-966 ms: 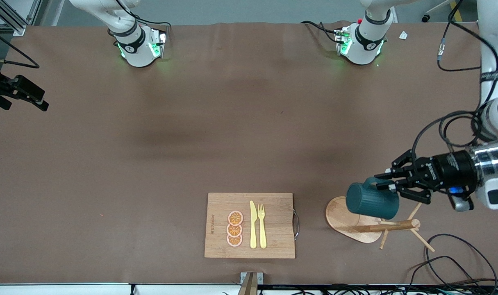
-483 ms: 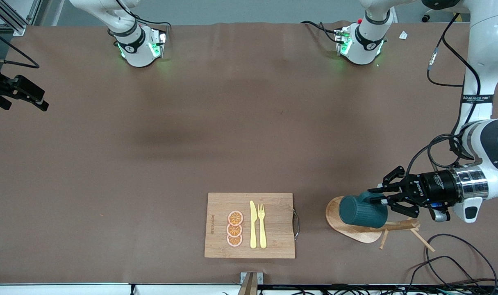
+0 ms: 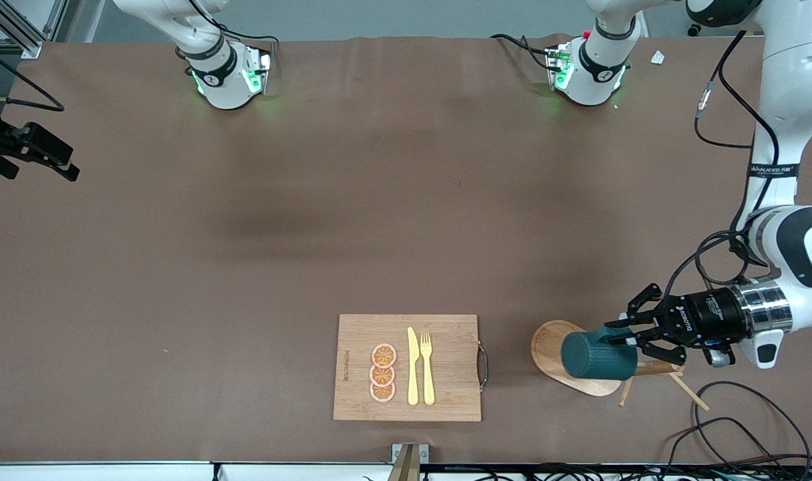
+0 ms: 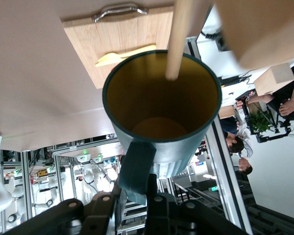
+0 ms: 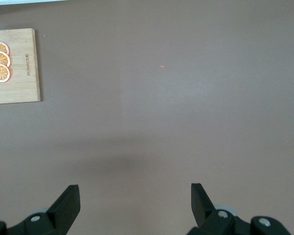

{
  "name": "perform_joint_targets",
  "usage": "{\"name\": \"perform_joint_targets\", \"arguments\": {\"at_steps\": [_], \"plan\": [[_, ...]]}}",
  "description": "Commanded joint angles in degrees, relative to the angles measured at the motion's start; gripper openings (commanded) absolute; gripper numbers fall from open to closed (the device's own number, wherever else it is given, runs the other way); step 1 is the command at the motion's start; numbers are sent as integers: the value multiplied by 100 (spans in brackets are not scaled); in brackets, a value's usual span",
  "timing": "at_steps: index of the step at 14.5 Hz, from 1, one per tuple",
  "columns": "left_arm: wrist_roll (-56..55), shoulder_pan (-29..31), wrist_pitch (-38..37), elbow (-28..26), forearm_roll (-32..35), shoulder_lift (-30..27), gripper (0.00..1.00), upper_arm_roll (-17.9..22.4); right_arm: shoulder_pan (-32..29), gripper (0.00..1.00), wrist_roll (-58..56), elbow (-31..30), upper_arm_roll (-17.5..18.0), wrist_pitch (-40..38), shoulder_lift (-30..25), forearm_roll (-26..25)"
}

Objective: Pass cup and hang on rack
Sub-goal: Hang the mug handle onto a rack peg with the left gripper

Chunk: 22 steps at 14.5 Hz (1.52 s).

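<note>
The cup (image 3: pixel 596 356) hangs over the rack (image 3: pixel 561 357), beside the cutting board (image 3: pixel 355 367) toward the left arm's end.

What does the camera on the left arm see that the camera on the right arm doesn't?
Only the left wrist view shows the cup held by its handle in the left hand, a wooden rod of the rack in front of the cup's mouth, and a yellow knife. Only the right wrist view shows the open right hand over bare table and three orange slices. Both show the cutting board.
</note>
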Motion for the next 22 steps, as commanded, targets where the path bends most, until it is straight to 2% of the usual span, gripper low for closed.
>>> {"name": "perform_joint_targets", "arguments": {"at_steps": [1,10,22], "plan": [[30,25,-2,84,-37,23,0,124,-111,100,56,22,106,-58,-23,-77],[293,87,33,92,-37,225,1,152,-119,100,56,22,106,-58,-23,-77],[363,174,33,92,16,252,8,169,-119,100,56,13,106,-58,-23,-86]]}}
